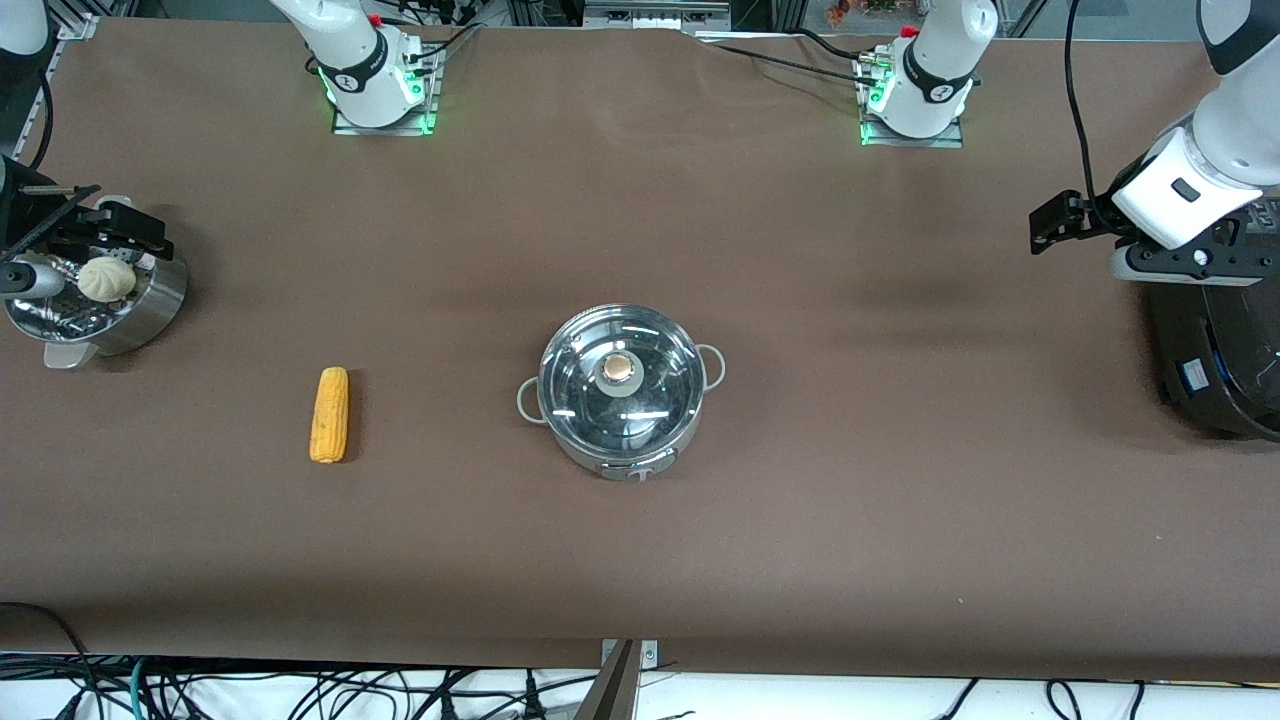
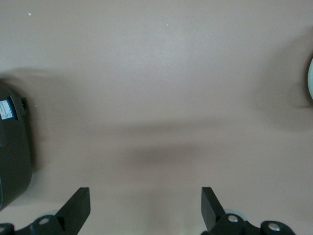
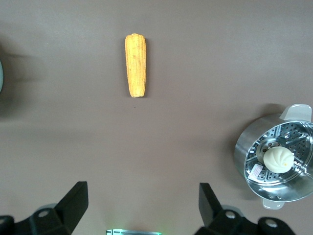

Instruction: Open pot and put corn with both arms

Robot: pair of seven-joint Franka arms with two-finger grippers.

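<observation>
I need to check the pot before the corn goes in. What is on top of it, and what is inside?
A glass lid with a copper knob covers the pot. Reflections hide the inside.

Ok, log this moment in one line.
steel glass-lidded pot: lidded | yellow corn cob: on table | left gripper: open | right gripper: open

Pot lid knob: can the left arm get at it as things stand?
Probably yes. The knob stands exposed on the lid, with bare table toward the open left gripper, which is up near the rice cooker.
</observation>
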